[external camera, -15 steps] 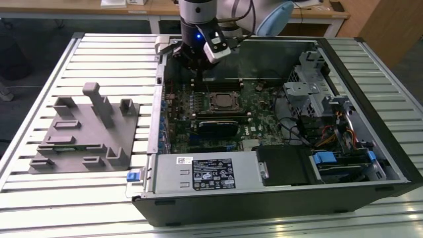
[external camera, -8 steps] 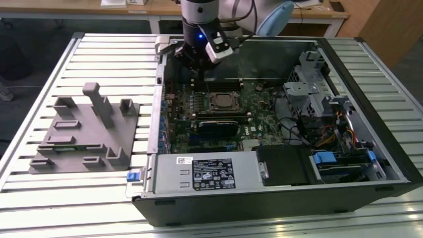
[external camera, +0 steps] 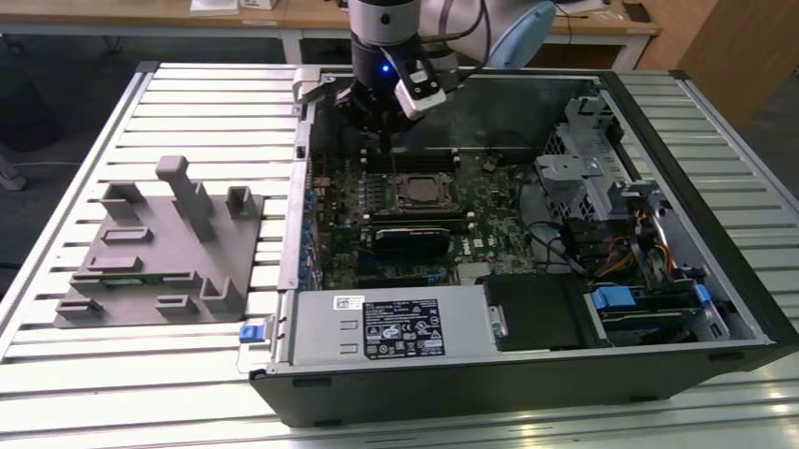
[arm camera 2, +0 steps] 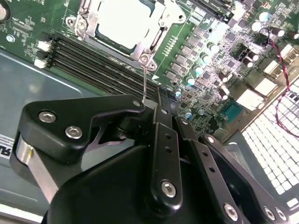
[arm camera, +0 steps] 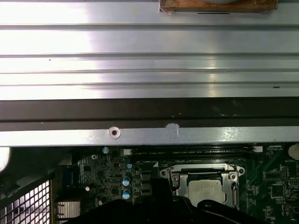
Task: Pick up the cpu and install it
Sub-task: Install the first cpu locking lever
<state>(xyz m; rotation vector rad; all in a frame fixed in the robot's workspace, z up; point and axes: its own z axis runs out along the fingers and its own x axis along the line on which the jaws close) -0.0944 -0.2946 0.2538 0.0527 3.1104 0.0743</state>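
The cpu [arm camera 2: 122, 21] shows its silver-grey top inside the metal socket frame [arm camera 2: 161, 18] on the green motherboard; it also shows in the first wrist view [arm camera: 204, 191] and lies mid-board in the exterior view [external camera: 418, 187]. My gripper [arm camera 2: 160, 95] hangs just above the board beside the dark memory slots [arm camera 2: 93, 58], a short way from the socket's corner. Its black fingers [arm camera 2: 164, 140] are drawn together with nothing between them. A thin wire lever [arm camera 2: 145, 79] rises from that socket corner right beside the fingertips. In the exterior view the gripper [external camera: 377, 142] sits at the board's far edge.
The open computer case [external camera: 525, 374] lies on a slatted metal table [external camera: 212, 103]. A grey fixture [external camera: 156, 253] stands on the exterior view's left. Inside the case are a power supply [external camera: 393, 327], a drive cage [external camera: 587, 150] and cables [external camera: 631, 248] on the right.
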